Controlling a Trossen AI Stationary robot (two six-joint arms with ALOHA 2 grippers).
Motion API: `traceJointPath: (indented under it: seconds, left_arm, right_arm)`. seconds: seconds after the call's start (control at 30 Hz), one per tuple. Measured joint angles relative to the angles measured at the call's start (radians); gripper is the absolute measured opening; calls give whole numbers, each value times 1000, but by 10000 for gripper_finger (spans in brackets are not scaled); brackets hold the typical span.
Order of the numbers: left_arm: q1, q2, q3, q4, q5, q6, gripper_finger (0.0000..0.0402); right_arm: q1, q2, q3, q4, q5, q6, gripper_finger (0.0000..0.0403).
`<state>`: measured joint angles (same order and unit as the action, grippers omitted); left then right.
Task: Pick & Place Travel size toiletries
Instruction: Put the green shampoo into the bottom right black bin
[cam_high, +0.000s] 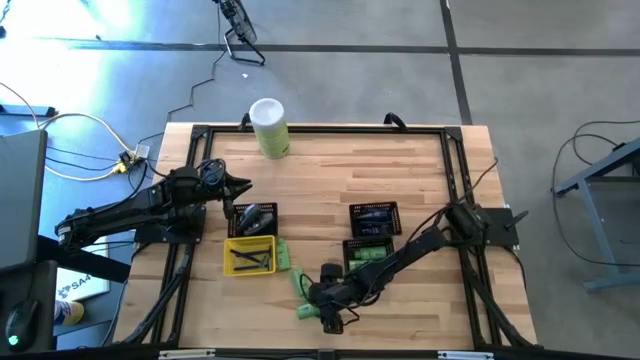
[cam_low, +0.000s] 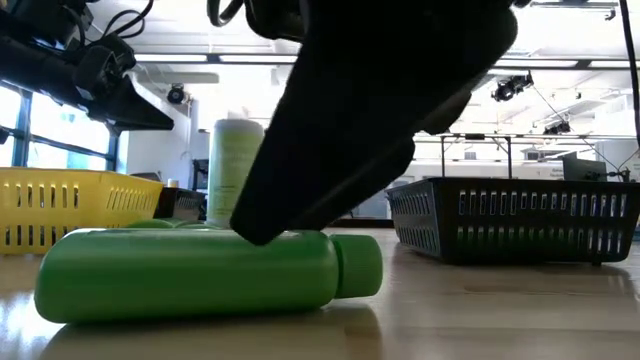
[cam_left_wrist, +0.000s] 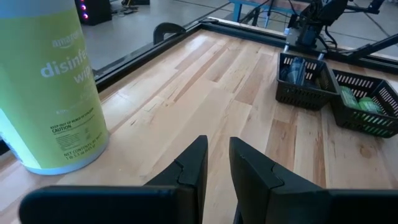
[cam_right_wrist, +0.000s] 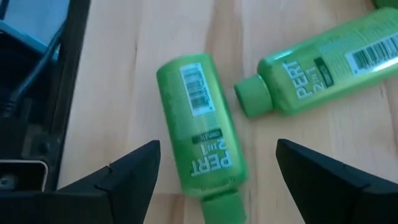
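Three bright green bottles lie on their sides near the table's front edge. One green bottle (cam_right_wrist: 199, 124) lies between the open fingers of my right gripper (cam_right_wrist: 217, 149), which slants down over it (cam_high: 322, 303). Whether a finger touches it, I cannot tell. A second green bottle (cam_right_wrist: 323, 59) lies just beyond, its cap toward the first. A third (cam_high: 283, 255) lies beside the yellow tray (cam_high: 232, 243). My left gripper (cam_left_wrist: 217, 158) waits at the far left above the table, fingers nearly together, holding nothing.
A tall pale-green canister (cam_high: 270, 128) with a white lid stands at the far edge. The yellow tray holds dark items; a black basket (cam_high: 255, 218) stands behind it. Two more black baskets (cam_high: 375, 220) stand in the middle, the nearer (cam_high: 365, 255) holding green bottles.
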<state>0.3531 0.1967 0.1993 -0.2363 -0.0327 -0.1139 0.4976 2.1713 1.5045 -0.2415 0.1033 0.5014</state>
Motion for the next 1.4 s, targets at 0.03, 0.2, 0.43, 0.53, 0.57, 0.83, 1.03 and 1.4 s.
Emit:
traceJointPath:
  seconds: [0.03, 0.2, 0.43, 0.53, 0.57, 0.83, 1.03, 1.4]
  left_arm:
    - [0, 0, 0, 0, 0, 0, 63]
    - [0, 0, 0, 0, 0, 0, 63]
    - [0, 0, 0, 0, 0, 0, 63]
    - [0, 0, 0, 0, 0, 0, 63]
    - [0, 0, 0, 0, 0, 0, 63]
    - [0, 0, 0, 0, 0, 0, 63]
    - [0, 0, 0, 1, -1, 4, 63]
    - [0, 0, 0, 1, -1, 4, 63]
  right_arm:
    - [0, 2, 1, 4, 0, 0, 314]
    - [0, 7, 1, 6, 1, 0, 314]
    - [0, 9, 1, 7, 3, 3, 314]
    - [0, 9, 1, 6, 4, 6, 314]
    - [0, 9, 1, 6, 8, 3, 314]
    - [6, 27, 1, 23, 14, 0, 314]
    - [21, 45, 2, 53, 37, -4, 313]
    - [21, 45, 2, 34, 40, -10, 267]
